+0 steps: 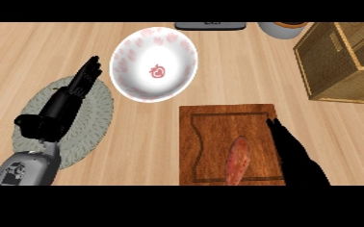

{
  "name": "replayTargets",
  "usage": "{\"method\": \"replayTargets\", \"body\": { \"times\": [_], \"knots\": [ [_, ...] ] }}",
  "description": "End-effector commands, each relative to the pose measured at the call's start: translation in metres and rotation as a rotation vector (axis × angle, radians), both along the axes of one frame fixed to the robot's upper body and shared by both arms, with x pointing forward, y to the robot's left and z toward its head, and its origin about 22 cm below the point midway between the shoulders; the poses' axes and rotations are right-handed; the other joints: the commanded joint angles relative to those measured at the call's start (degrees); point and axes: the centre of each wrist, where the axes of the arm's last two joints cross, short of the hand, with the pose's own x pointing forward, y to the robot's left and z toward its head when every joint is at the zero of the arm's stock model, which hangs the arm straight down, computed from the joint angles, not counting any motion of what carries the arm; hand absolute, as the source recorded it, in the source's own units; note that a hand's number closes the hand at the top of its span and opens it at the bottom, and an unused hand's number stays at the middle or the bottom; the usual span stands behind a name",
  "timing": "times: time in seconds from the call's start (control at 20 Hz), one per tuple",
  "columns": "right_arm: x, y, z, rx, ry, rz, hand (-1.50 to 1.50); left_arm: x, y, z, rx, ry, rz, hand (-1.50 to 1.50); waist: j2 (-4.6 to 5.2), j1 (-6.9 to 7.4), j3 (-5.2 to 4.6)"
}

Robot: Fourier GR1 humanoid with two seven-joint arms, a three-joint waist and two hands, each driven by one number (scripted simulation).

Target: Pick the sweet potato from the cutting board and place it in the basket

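The sweet potato (238,159) lies lengthwise on the cutting board (213,125), toward its right half and low in the view, nothing gripping it. Just to its right, the right hand (288,146) comes up from the lower edge along the board's right border, fingers stretched forward and fairly straight rather than curled, beside the sweet potato but not around it. This reads as the approach before the grasp: nothing is lifted yet. The next move would call for the hand to shift leftward over the sweet potato and wrap round its middle, then carry it up and to the right to the basket (334,62), which sits at the far right of the bench (43,43), well apart from the board. A white patterned bowl (153,63) stands beyond the board. The left hand (84,79) rests with fingers spread straight over a round grey mat (92,120) at the left.
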Motion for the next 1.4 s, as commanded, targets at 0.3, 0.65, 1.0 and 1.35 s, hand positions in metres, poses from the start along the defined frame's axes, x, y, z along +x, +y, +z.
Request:
{"method": "replayTargets", "body": {
  "times": [0.3, 0.65, 1.0, 1.35],
  "knots": [
    [0.003, 0.031, -0.016, 0.061, -0.069, 0.031, -1.50, -0.008, 0.012, 0.004, -0.013, 0.009, -0.020, 0.00, 0.01, 0.22, -0.01],
    [0.000, 0.011, -0.014, 0.034, -0.038, 0.041, -1.50, 0.005, 0.009, 0.013, 0.004, -0.017, 0.010, 0.00, 0.02, 0.02, -0.01],
    [0.027, 0.029, -0.025, -0.035, 0.020, 0.014, -1.50, -0.012, 0.006, 0.010, -0.006, 0.001, -0.003, 0.00, 0.04, 0.37, -0.01],
    [0.021, 0.020, -0.046, -0.039, 0.030, 0.019, -1.50, -0.001, 0.016, 0.017, 0.002, 0.010, -0.011, 0.00, 0.03, 0.19, 0.00]
  ]
}}
